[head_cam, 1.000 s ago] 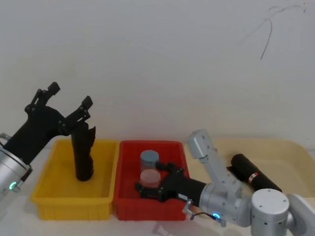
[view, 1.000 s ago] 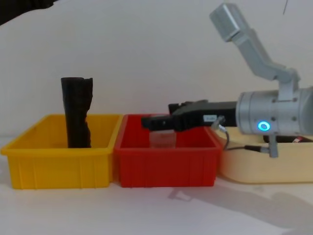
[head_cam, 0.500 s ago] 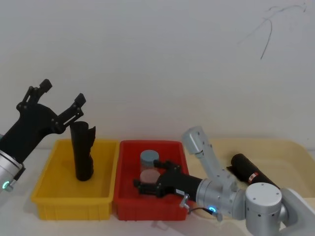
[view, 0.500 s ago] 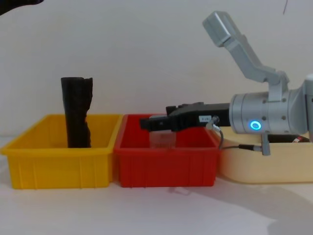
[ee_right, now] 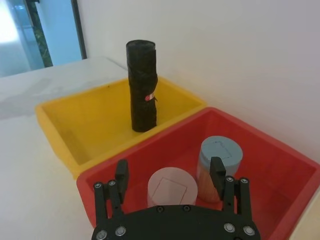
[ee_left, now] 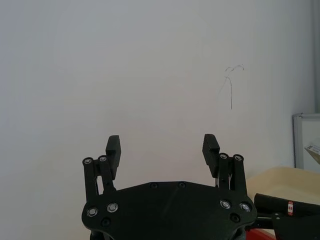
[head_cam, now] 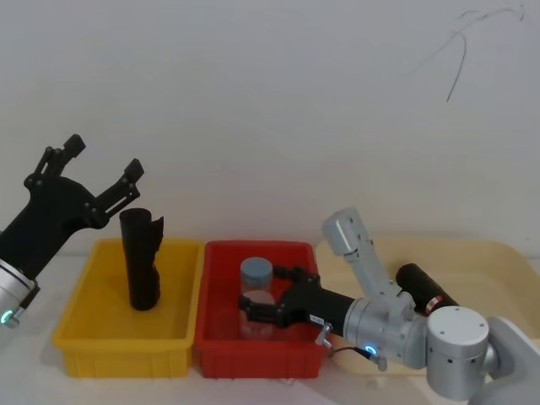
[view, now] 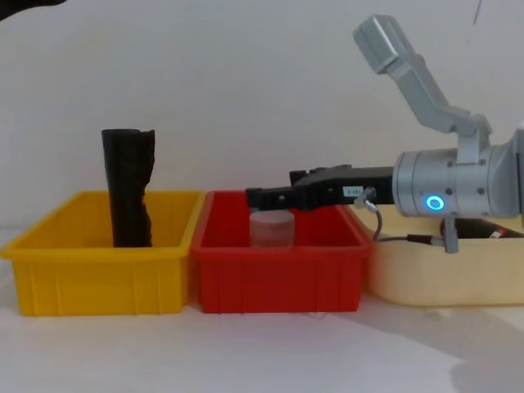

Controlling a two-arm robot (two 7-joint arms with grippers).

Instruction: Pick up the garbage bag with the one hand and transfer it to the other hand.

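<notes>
Garbage bag [head_cam: 426, 293]: one, lying on its side in the beige tray [head_cam: 498, 257], ungrasped; probably staged there as pick-up stock.

Right end effector [head_cam: 261, 310]: spread open, empty, hovering over the red bin [head_cam: 253, 359] and its two jars [ee_right: 172, 187].

Left end effector [head_cam: 103, 164]: wide open, empty, raised above the yellow bin [head_cam: 118, 350], seemingly awaiting handover.

Jagged-topped black roll [head_cam: 142, 261]: one, upright in the yellow bin.
</notes>
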